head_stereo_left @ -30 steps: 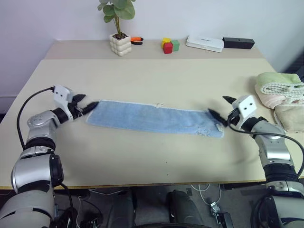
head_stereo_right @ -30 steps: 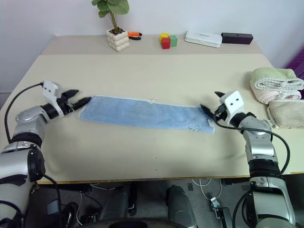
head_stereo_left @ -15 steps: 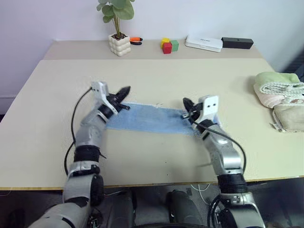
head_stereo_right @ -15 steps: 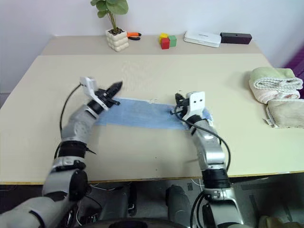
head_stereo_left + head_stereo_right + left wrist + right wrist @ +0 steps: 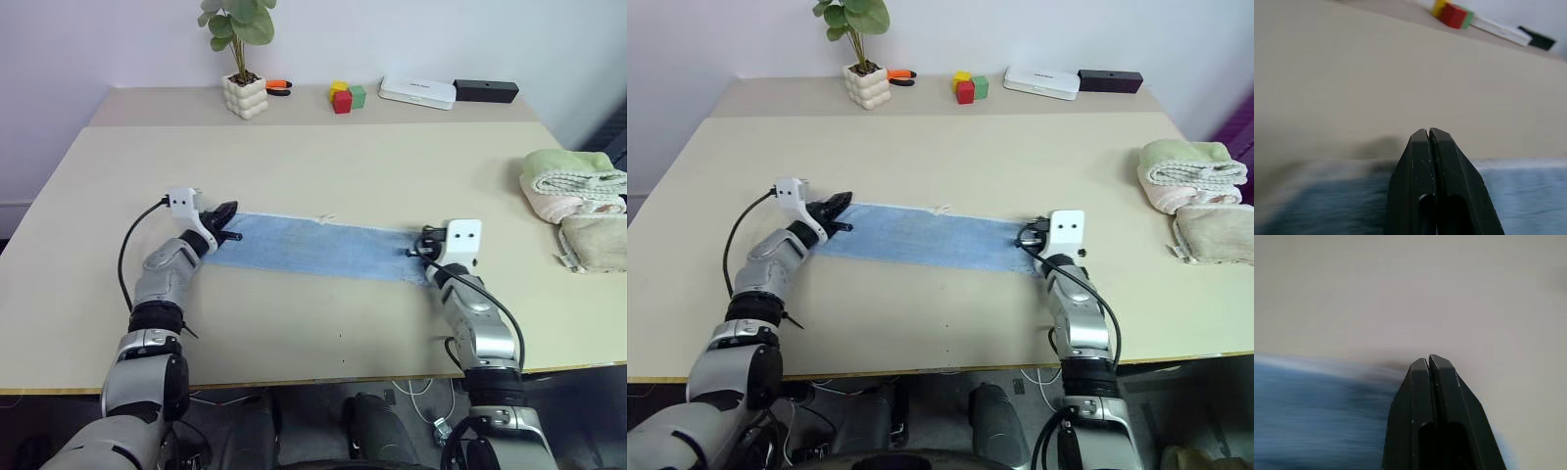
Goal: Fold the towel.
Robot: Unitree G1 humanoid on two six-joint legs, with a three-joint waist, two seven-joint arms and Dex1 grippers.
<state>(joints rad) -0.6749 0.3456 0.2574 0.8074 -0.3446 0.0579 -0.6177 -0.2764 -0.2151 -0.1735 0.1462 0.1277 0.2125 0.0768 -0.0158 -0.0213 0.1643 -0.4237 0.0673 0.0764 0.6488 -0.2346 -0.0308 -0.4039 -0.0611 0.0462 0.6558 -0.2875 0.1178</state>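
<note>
You see silver-grey jointed arms with black bands, a white camera block at each wrist, looping black cables, and tapered black fingers (image 5: 1429, 161).

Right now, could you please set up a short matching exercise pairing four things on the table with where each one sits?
Things:
1. towel
2. potted plant
3. left gripper
4. right gripper

Places:
A. at the towel's right end
B. at the towel's left end
C. spread flat across the middle of the table
D. at the far edge, beside an orange tool

Pairs: 1-C, 2-D, 3-B, 4-A
</note>
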